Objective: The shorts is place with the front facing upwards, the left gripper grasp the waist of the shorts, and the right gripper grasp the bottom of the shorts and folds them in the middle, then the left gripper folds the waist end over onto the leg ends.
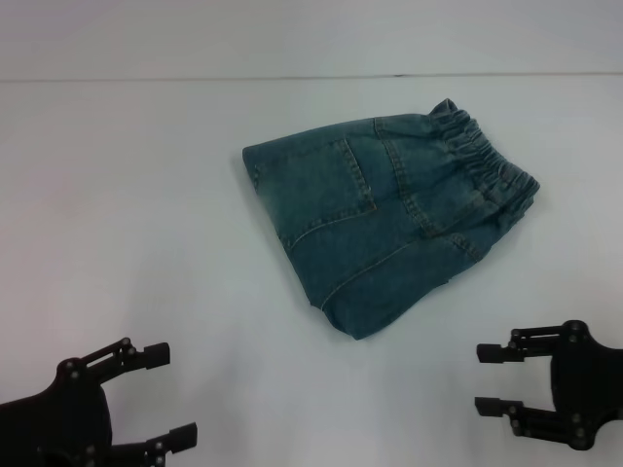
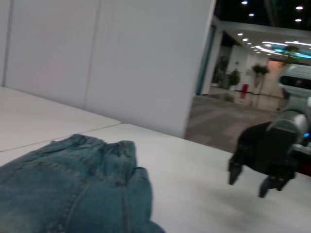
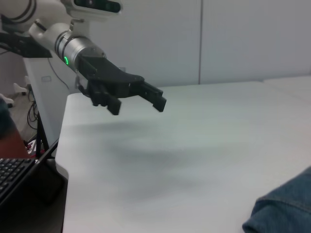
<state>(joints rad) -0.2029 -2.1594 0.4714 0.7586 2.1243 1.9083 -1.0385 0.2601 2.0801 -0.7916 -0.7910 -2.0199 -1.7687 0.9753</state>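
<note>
The shorts [image 1: 375,229] lie folded into a compact denim bundle right of the table's middle, a back patch pocket [image 1: 336,180] facing up. The ruched waist [image 1: 482,161] sits at the bundle's far right end. I cannot tell which edge holds the leg hems. My left gripper [image 1: 170,397] hovers open near the front left, well clear of the cloth. My right gripper [image 1: 481,379] stands open at the front right, also apart from the shorts. The left wrist view shows the shorts [image 2: 73,184] with the right gripper [image 2: 248,184] beyond them. The right wrist view shows the left gripper [image 3: 138,106] and a denim corner [image 3: 286,208].
The white table [image 1: 146,224] spreads bare to the left of the shorts and between the grippers. Its far edge meets a pale wall [image 1: 292,39]. Past the table's side edge in the right wrist view stands a keyboard [image 3: 12,174].
</note>
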